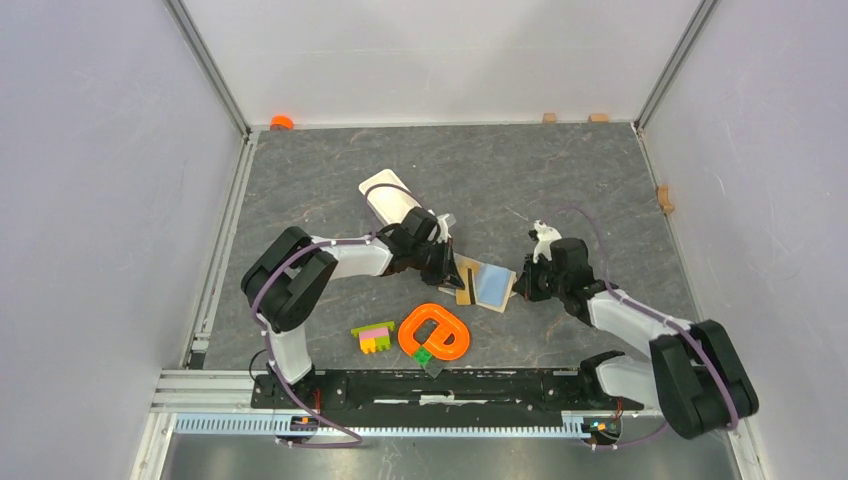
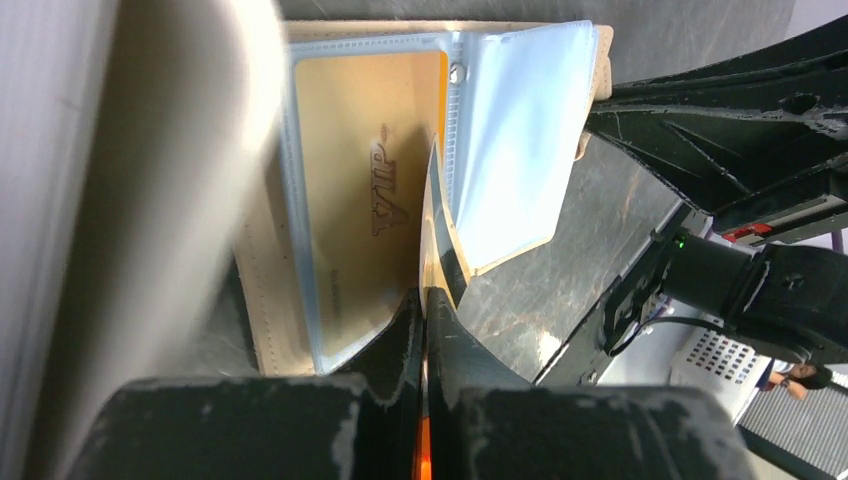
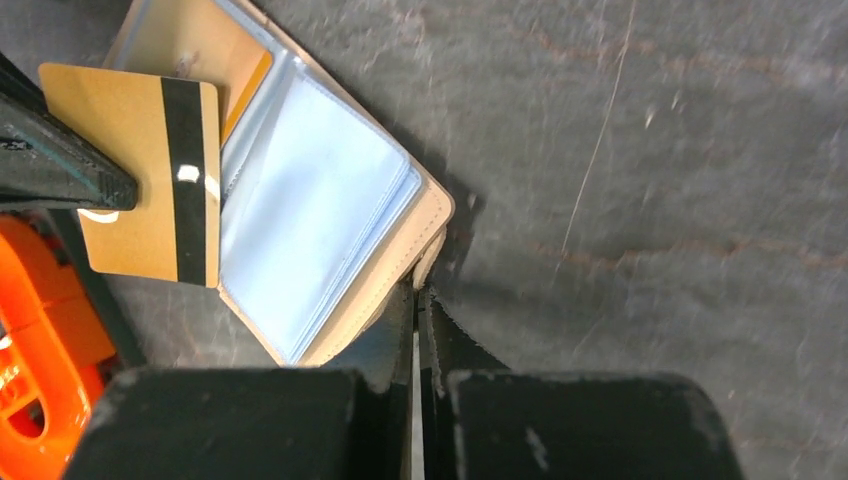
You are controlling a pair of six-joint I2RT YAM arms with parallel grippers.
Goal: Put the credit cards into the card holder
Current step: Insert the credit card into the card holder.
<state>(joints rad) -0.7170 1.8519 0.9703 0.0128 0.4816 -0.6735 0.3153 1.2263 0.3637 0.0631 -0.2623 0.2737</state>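
Here the left gripper (image 2: 425, 300) pinches the orange-gold card (image 3: 130, 180) over the open card holder (image 3: 310, 230) — the right gripper (image 3: 418, 300) clamps its right edge.

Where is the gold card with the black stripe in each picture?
Top external: striped card in the middle, left of the open card holder.
Left wrist: edge-on at centre, in the left gripper.
Right wrist: upper left.
Shared landmark: the card holder.

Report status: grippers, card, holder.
Left gripper shut on gold card, at open card holder. Right gripper shut on holder's edge. Orange toy close by, not blocking.
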